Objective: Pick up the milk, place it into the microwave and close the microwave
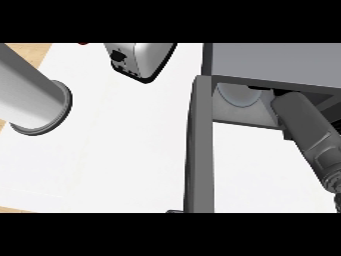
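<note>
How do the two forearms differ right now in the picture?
The right forearm reaches into the open microwave, beside its swung-out door; the left forearm is out of view. The right forearm looks dark grey, shaded. The right forearm's end is hidden in the cavity. Shared: neither shows its hand.
</note>
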